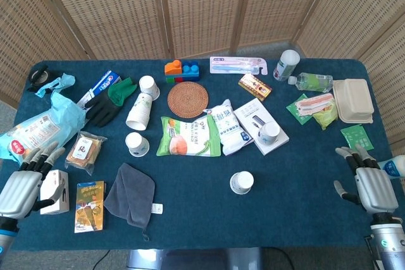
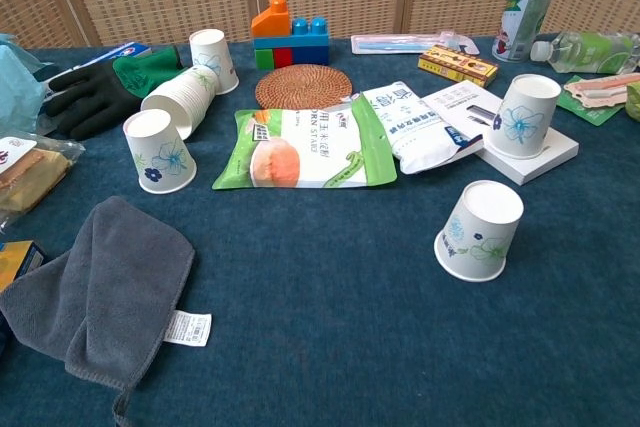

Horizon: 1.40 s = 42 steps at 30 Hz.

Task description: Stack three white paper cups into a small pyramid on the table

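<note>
Several white paper cups with blue flowers stand upside down on the blue table. One cup [image 1: 242,182] [image 2: 481,230] is at front centre. A second cup [image 1: 269,133] [image 2: 525,116] sits on a white box. A third cup [image 1: 136,143] [image 2: 160,151] stands left of a green corn starch bag. A fourth cup [image 1: 149,86] [image 2: 214,60] is further back, beside a lying stack of cups [image 1: 138,112] [image 2: 180,99]. My left hand [image 1: 24,180] hovers open at the front left edge. My right hand [image 1: 368,181] hovers open at the front right edge. Neither hand shows in the chest view.
A grey cloth [image 1: 131,193] lies front left beside small boxes [image 1: 54,191]. A green corn starch bag [image 1: 188,136], a wipes pack [image 1: 226,125], a woven coaster [image 1: 188,99], toy bricks [image 1: 181,69], gloves [image 1: 107,102], bottles [image 1: 286,64] and a food container [image 1: 352,100] crowd the back half.
</note>
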Available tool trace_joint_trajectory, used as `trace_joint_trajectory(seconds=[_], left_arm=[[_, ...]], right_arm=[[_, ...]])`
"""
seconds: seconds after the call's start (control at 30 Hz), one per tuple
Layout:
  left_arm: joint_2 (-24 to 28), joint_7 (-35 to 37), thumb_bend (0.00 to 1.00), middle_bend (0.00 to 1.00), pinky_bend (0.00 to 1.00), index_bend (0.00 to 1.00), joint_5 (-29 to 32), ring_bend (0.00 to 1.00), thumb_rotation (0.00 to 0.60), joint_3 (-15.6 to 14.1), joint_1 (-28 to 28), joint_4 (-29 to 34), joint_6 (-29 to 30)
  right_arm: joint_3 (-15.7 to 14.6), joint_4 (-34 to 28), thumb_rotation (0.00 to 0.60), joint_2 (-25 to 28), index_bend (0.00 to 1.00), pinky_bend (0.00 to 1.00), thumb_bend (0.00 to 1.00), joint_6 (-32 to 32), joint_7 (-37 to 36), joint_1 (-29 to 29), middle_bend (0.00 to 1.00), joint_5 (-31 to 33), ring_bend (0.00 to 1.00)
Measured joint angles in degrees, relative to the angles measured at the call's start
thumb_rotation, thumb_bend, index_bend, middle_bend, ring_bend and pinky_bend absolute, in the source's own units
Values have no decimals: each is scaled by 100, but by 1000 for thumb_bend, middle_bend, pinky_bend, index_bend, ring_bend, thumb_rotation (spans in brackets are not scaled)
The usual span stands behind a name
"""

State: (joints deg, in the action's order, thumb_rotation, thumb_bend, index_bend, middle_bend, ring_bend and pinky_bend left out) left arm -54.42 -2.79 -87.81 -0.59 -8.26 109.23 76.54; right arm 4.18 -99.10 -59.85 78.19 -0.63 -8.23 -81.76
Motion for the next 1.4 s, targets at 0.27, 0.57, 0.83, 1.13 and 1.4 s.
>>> trace_joint_trajectory(seconds=[0.27, 0.57, 0.83, 1.13, 1.4], left_arm=[[226, -591, 468, 0, 31, 0, 575, 0, 600, 242, -679, 312, -1009], [-11, -1230, 469, 0, 34, 0, 1742, 0, 600, 665, -1782, 197, -2237], [-700, -1649, 468, 0, 52, 0, 2759, 0, 600, 853, -2692, -459, -3076], [-1495, -1741, 468, 0, 62, 0, 3345, 0, 600, 877, -3361, -1221, -3516], [-1816, -1553, 469, 0, 76, 0, 3406, 0, 600, 787, -3609, -1503, -3633]], right_arm=[[-37, -21, 600, 57, 172, 192, 383, -37, -53, 18, 198, -5, 43], [-59, -50, 600, 115, 172, 192, 382, 3, -64, 106, 198, 95, 42], [-45, -155, 600, 177, 172, 192, 380, 10, 20, 137, 198, 183, 42], [-30, -275, 600, 251, 172, 192, 384, 62, 111, 196, 198, 262, 42], [-33, -341, 600, 308, 172, 192, 383, 128, 136, 268, 198, 305, 42]])
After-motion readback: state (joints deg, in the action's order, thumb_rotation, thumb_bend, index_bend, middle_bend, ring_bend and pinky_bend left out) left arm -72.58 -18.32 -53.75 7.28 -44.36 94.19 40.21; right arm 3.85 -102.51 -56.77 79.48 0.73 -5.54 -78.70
